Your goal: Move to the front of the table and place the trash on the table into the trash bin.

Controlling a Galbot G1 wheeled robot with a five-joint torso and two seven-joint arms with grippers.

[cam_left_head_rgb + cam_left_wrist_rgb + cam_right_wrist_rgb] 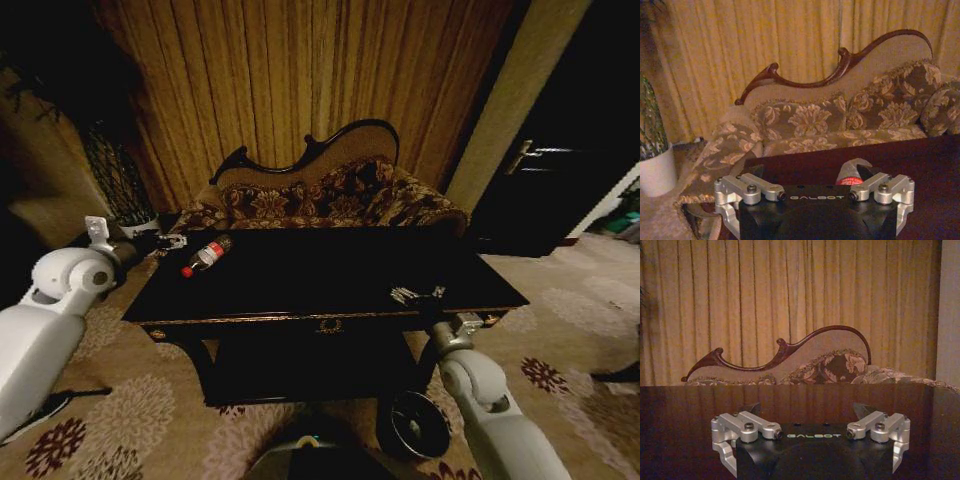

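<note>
i am holding my left gripper (172, 241) spread just left of the plastic bottle (205, 256) to straddle it, while my right gripper (417, 294) is waiting spread over the table's (330, 285) near right edge.

Head camera high, facing down, wrist cameras low, near, all sharing sofa (330, 195)

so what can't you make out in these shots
- Bottle: in the left wrist view the left gripper hides all but its red label and a clear end.
- Bin: in the head view the right arm covers one side, and its inside is too dark to read.
- Table: the top is so dark that its grain cannot be made out.
- Right gripper: fingertips hard to make out, dark against the dark table top.
</note>
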